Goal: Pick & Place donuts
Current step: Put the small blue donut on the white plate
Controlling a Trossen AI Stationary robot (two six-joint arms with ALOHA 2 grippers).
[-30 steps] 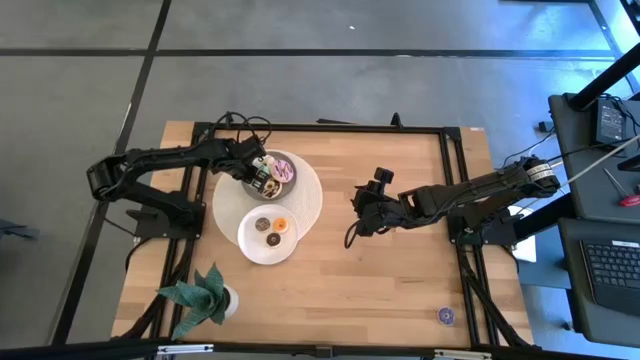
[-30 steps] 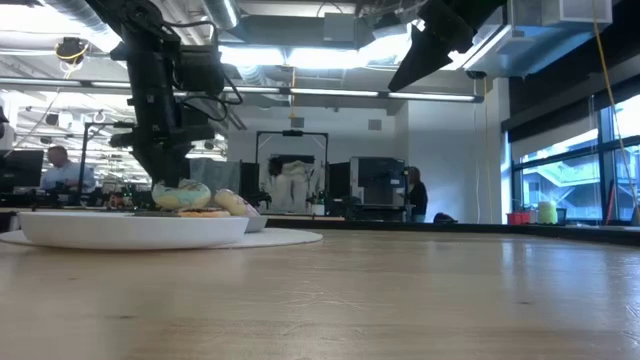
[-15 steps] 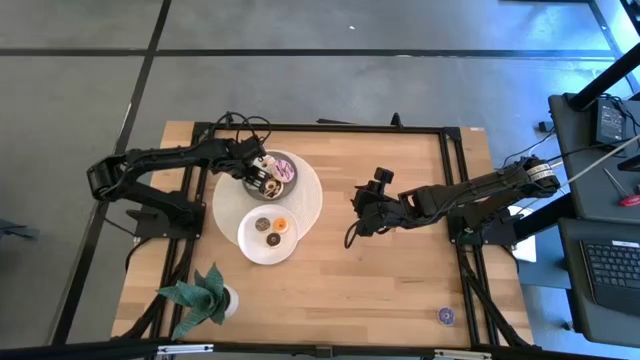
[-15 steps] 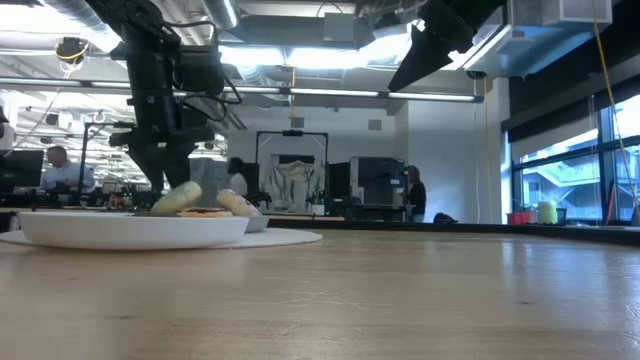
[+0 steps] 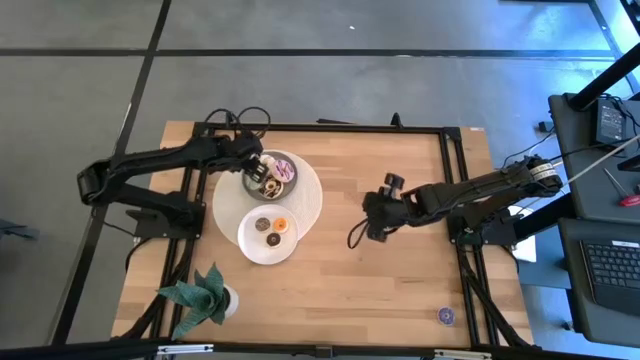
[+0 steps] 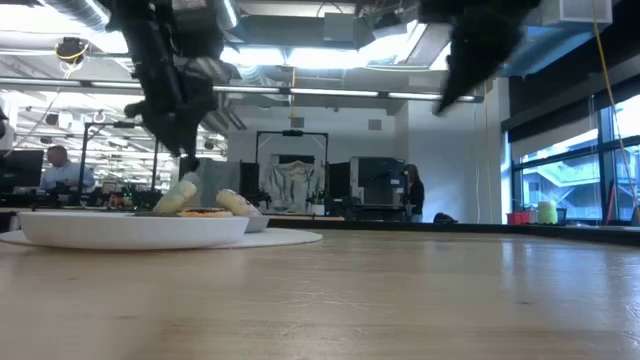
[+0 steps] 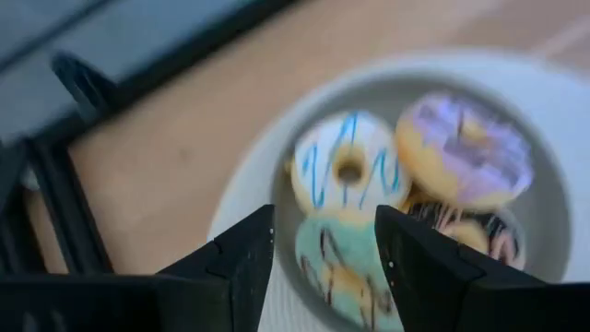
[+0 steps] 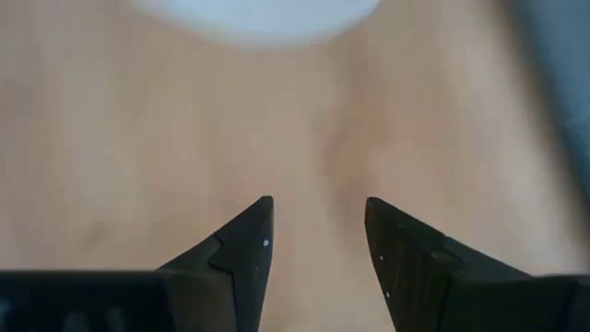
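Several donuts lie in a small grey dish (image 5: 291,160) on a large white placemat (image 5: 305,200): a white one with blue stripes (image 7: 346,171), a purple one (image 7: 461,152), a green one with chocolate lines (image 7: 346,267) and a chocolate one (image 7: 470,235). In the low view one donut (image 6: 180,195) leans on its edge. My left gripper (image 5: 262,168) is open just above the dish, its fingers (image 7: 244,263) on either side of the green donut, apart from it. My right gripper (image 5: 370,222) is open and empty over bare wood at mid-table.
A white plate (image 5: 250,245) in front of the dish holds a chocolate donut (image 5: 263,224), an orange one (image 5: 281,224) and one more (image 5: 272,240). A purple donut (image 5: 446,316) lies near the front right corner. A green toy plant (image 5: 205,295) stands at the front left.
My left gripper has risen a little above the dish, and the top donut there has tipped from lying flat onto its edge. My right gripper has gone a little toward the table's right edge and has turned.
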